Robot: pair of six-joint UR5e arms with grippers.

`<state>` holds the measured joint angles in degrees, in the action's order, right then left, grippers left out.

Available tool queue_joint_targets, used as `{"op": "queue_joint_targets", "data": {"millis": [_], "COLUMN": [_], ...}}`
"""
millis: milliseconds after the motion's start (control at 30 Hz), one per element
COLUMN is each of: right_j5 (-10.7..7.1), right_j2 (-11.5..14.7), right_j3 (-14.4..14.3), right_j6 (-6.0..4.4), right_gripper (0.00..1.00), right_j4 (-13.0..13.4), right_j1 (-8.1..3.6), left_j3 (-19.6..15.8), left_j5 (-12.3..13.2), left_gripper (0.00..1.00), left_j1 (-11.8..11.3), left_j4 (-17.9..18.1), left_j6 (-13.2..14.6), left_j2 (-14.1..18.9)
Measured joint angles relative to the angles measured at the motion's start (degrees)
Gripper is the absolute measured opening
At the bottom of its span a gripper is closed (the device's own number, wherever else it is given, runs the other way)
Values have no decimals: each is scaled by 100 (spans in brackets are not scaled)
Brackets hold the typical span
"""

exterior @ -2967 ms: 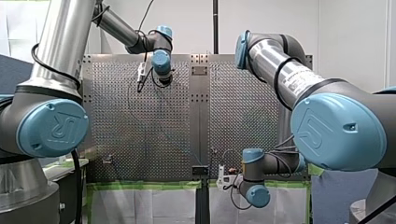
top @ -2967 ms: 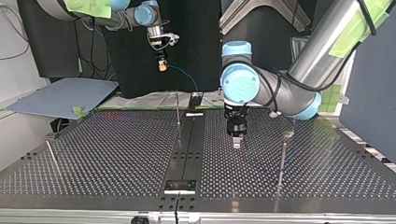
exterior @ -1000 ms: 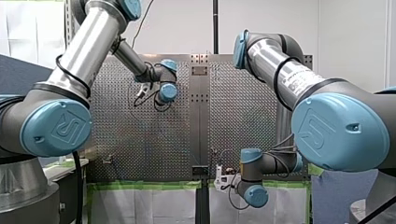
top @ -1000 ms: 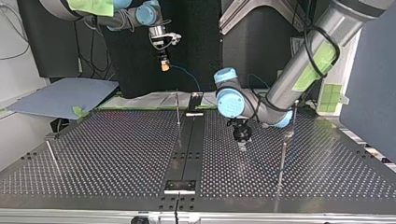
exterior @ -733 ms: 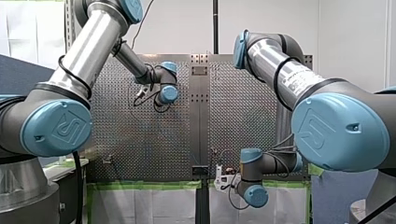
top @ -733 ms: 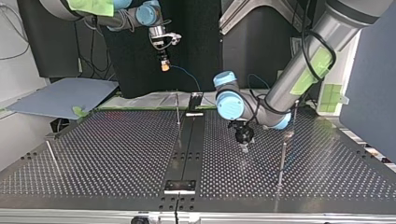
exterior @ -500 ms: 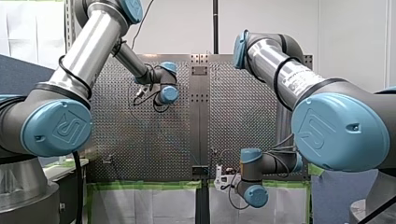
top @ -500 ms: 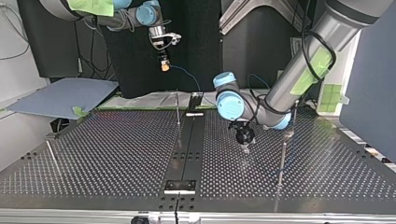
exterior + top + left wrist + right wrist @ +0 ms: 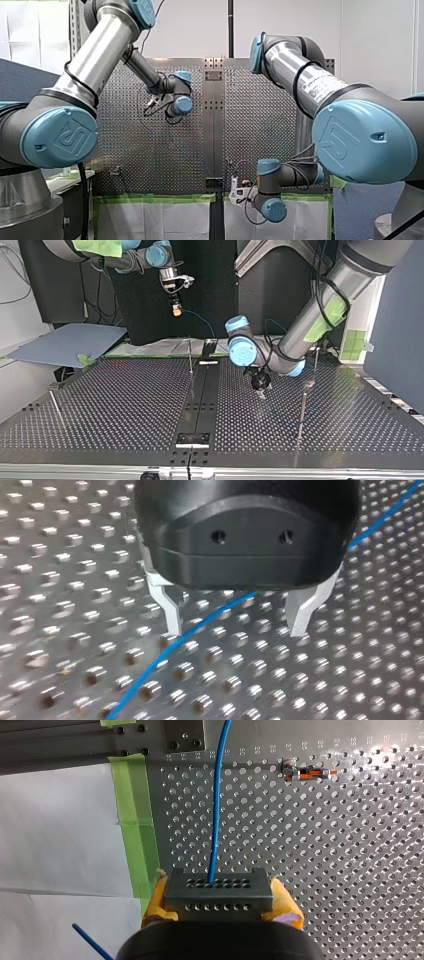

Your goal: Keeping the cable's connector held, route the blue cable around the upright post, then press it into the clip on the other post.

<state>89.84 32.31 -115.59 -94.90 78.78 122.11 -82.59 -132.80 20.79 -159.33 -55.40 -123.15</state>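
And there was my left gripper [image 9: 235, 622], down low over the perforated table [image 9: 65, 585], its two metal fingers [image 9: 172, 611] spread wide with nothing clamped. The blue cable [image 9: 200, 625] ran through that gap on a slant, not centred. It passed just beside the tip of one finger, so close I could not tell whether they touched, and well clear of the other. It then slipped under the black gripper body and came out the other side across the holes.

Over to my right gripper [image 9: 219, 890]: closed hard, yellow pads [image 9: 286, 906] pressed on both sides of the grey connector [image 9: 218, 894], the block square between them. The cable left a hole in the upper row of the connector's front face. It ran ahead above the perforated plate, roughly alongside the strip of green tape [image 9: 135, 820] on the table's edge.

In the top view the right gripper hung raised in the air at the table's far edge, the cable drooping from it towards that edge. The left gripper sat well in from every edge, just right of the black middle rail [image 9: 200, 400]. A thin upright post [image 9: 190, 357] stood near the far edge beside the rail. Another post [image 9: 301, 412] stood nearer the edge at that view's right, apart from the left gripper. Whether the cable touched either post, I could not tell.
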Motion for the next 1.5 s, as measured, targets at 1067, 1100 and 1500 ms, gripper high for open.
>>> {"op": "queue_joint_targets", "data": {"millis": [1067, 1100, 1500], "right_j5": [0, 0, 0], "right_j2": [0, 0, 0], "right_j3": [1, 1, 5], "right_j6": [4, 4, 4], "right_gripper": [0, 0, 0], "right_j4": [-19, -19, -9], "right_j1": [1, 1, 2], "left_j3": [0, 0, 0], "left_j5": [-479, -476, -234], "left_gripper": [99, 99, 99], "left_j1": [140, 147, 254], "left_j4": [-536, -543, -716], "left_j6": [-126, -130, -293], "left_j2": [-727, -730, -1092]}}
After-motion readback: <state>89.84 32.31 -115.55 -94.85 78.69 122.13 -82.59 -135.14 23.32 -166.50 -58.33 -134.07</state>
